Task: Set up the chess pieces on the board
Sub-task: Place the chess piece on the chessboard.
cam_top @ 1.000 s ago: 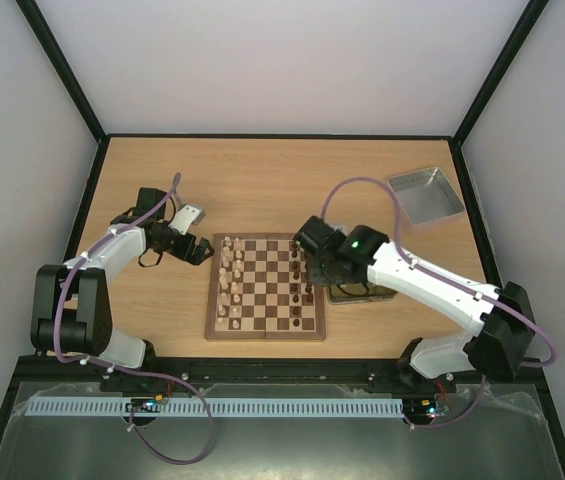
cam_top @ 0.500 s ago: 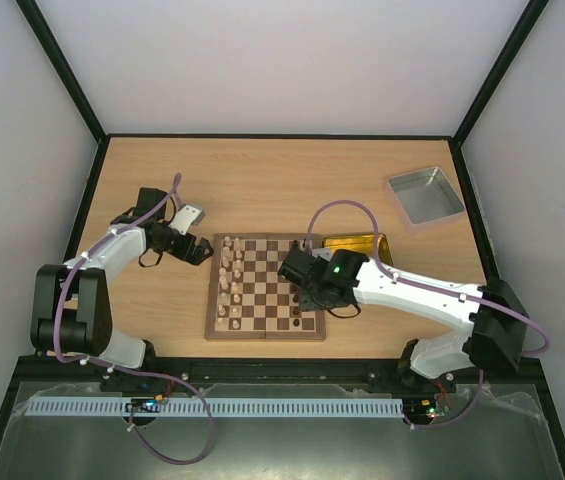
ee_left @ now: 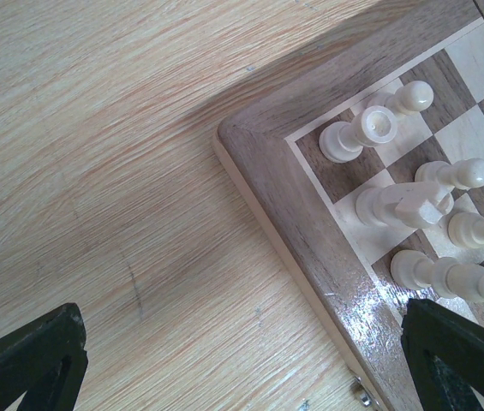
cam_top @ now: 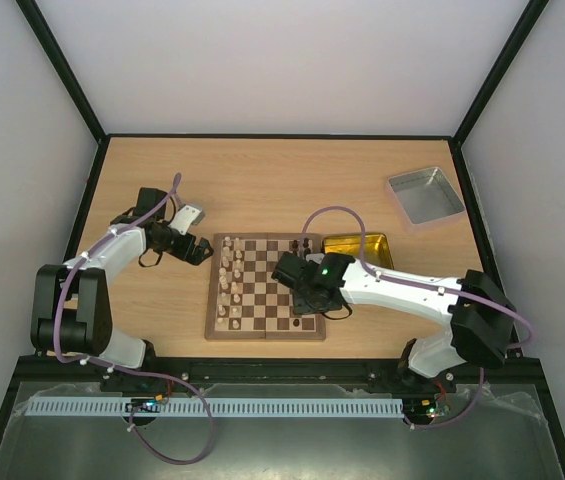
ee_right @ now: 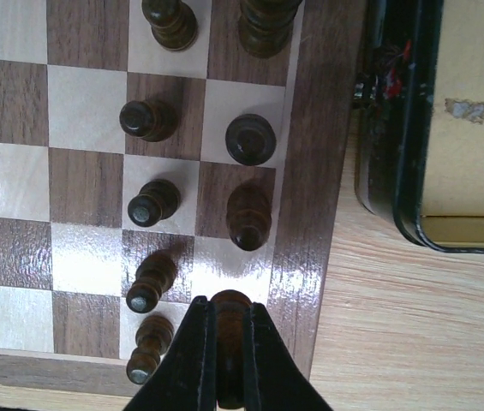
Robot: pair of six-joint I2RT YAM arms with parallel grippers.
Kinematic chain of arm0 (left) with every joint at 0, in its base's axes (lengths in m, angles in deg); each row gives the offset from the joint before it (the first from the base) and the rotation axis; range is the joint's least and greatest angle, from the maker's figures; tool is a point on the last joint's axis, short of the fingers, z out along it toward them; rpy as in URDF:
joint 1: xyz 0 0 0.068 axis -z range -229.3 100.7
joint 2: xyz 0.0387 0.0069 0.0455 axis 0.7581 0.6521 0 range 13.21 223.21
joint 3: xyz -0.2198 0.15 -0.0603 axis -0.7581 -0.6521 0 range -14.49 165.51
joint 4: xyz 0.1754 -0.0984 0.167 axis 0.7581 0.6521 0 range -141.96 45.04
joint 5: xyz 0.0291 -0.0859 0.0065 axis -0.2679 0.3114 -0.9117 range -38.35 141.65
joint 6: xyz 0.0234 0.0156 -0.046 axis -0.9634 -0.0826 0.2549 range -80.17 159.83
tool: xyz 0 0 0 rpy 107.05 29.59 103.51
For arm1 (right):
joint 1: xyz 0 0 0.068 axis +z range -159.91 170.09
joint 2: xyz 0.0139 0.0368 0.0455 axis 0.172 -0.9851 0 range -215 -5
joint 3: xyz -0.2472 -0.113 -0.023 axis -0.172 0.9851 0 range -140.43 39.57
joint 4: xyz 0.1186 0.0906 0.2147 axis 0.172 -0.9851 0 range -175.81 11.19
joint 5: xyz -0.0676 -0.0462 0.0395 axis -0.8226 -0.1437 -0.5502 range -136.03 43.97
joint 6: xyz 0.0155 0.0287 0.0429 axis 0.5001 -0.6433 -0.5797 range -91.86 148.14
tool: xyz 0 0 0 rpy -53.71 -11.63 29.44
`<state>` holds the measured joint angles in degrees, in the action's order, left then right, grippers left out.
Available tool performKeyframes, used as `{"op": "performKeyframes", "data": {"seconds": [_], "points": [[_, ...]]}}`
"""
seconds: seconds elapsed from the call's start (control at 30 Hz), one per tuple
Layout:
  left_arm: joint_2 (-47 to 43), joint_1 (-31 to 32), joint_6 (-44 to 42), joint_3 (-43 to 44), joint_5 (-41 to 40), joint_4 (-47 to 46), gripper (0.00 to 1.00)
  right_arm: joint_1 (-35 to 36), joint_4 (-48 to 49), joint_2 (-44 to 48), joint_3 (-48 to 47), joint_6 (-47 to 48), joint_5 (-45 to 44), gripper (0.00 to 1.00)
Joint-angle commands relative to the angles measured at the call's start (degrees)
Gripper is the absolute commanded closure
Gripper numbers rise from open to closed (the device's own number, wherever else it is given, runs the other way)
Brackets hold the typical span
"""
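The board [cam_top: 262, 292] lies mid-table. Cream chess pieces [cam_top: 229, 285] stand along its left side and dark pieces [cam_top: 296, 258] along its right. My right gripper [cam_top: 302, 295] hangs over the board's near right part. In the right wrist view it [ee_right: 230, 318] is shut on a dark chess piece [ee_right: 230, 306] just above a cream edge square, with a dark bishop [ee_right: 248, 216] and several dark pawns [ee_right: 150, 281] around it. My left gripper [cam_top: 200, 250] is open and empty beside the board's far left corner [ee_left: 259, 150], where cream pieces [ee_left: 370, 133] stand.
A gold tin [cam_top: 359, 248] lies right against the board's right edge; its rim shows in the right wrist view [ee_right: 413, 171]. A silver-grey tray [cam_top: 425, 195] sits at the far right. Bare wooden table [ee_left: 96, 171] lies left of the board.
My right gripper has moved nearer, slightly left and lower over the board's right side, carrying the dark piece. The tin's far part is now uncovered. The left arm has not moved.
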<state>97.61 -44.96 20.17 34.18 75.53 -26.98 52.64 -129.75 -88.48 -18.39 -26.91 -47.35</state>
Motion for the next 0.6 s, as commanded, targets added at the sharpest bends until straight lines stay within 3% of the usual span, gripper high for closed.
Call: {"op": "performKeyframes", "data": {"seconds": [0.0,0.57], "points": [[-0.2,0.23,0.04,-0.67,-0.06,0.08,0.0,0.38,1.3,-1.42,0.63,0.6,-0.36,0.98],[-0.03,0.29,-0.02,-0.48,0.1,0.11,0.0,0.31,2.41,-3.68,1.06,1.37,0.18,0.94]]}}
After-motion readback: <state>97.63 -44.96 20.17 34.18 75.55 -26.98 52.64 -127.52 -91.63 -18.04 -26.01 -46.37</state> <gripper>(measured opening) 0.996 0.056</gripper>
